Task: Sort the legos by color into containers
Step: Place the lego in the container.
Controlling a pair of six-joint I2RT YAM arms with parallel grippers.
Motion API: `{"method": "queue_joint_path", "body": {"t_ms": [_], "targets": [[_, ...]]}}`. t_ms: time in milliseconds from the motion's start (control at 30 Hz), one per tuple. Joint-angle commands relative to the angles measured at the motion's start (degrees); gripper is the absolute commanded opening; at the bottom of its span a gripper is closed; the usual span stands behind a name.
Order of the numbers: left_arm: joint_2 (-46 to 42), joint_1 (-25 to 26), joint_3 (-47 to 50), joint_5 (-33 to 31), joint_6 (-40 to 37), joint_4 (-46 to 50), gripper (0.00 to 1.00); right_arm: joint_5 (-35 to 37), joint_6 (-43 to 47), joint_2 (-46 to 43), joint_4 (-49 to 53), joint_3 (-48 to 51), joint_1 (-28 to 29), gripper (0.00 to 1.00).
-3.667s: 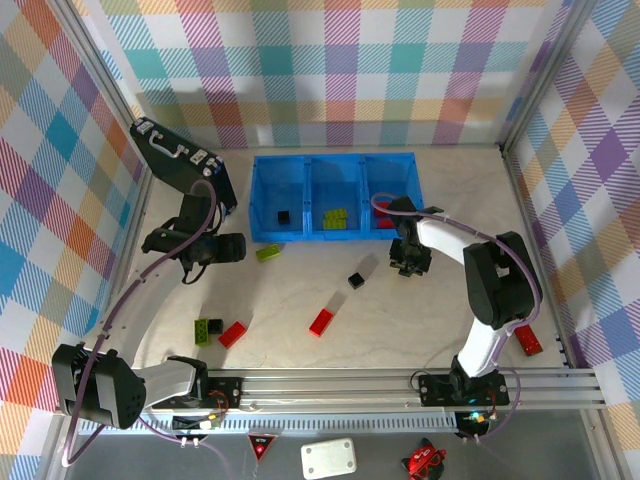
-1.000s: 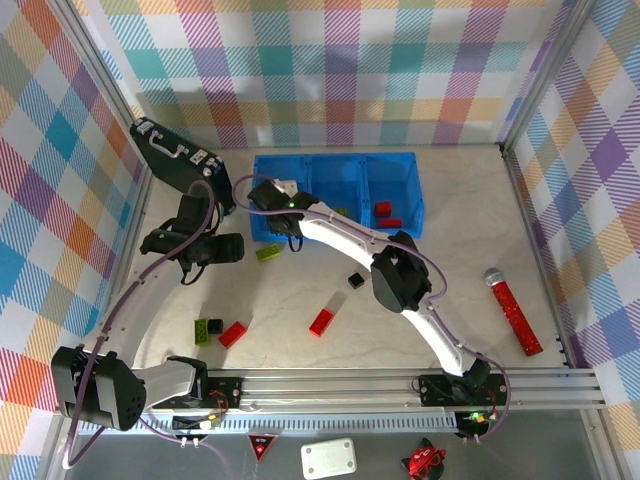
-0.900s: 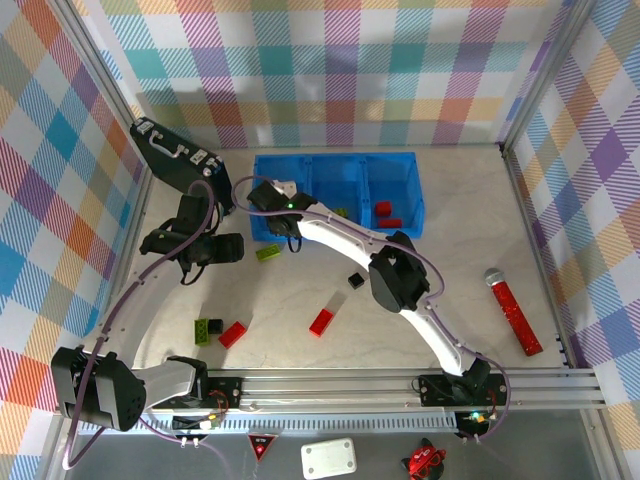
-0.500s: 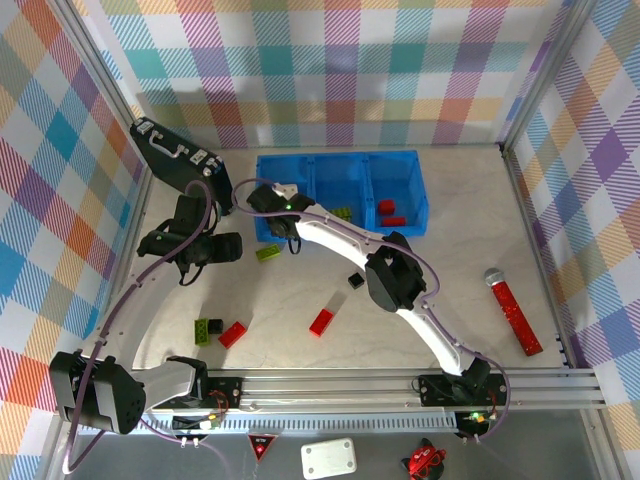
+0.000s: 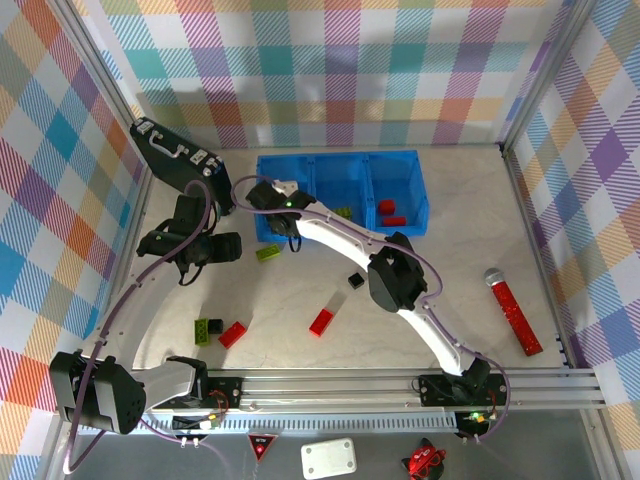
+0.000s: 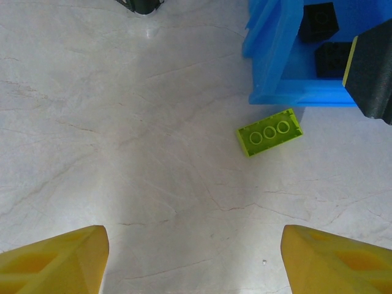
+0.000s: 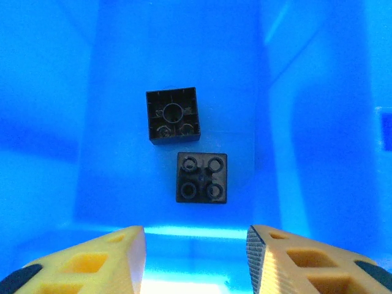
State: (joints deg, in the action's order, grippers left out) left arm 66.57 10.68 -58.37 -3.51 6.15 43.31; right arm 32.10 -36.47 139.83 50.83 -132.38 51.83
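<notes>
Over the left compartment of the blue tray (image 5: 335, 158), the right gripper (image 7: 195, 242) points down at a slant with its jaws apart and nothing between them. On the compartment floor below lie two black bricks close together: one (image 7: 173, 114) hollow side up, the other (image 7: 201, 177) studs up. The middle compartment holds lime bricks (image 5: 340, 212), and the right compartment holds red bricks (image 5: 384, 208).

The left gripper (image 6: 194, 245) hangs over the bare surface (image 6: 122, 153) with its jaws spread wide and empty. A lime brick (image 6: 270, 131) lies on the surface just outside the tray's near wall.

Nearer the arm bases lie a loose black brick (image 5: 354, 281), a red brick (image 5: 321, 322), a second red brick (image 5: 233, 333), and beside it a lime-and-black pair (image 5: 208, 328).
</notes>
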Motion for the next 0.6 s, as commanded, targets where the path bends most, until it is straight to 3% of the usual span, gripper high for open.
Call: {"method": "queue_joint_path", "body": {"t_ms": [0,567], "targets": [[0.81,-1.01,0.19,1.60,-0.09,-0.43,0.74,-1.01,1.05,-6.99,2.52,0.82,0.29,0.48],[8.66,-0.92,-3.56,9.03,4.07,2.80,0.72,-3.80,0.12,-25.50,1.61,24.06,0.11,0.49]]}}
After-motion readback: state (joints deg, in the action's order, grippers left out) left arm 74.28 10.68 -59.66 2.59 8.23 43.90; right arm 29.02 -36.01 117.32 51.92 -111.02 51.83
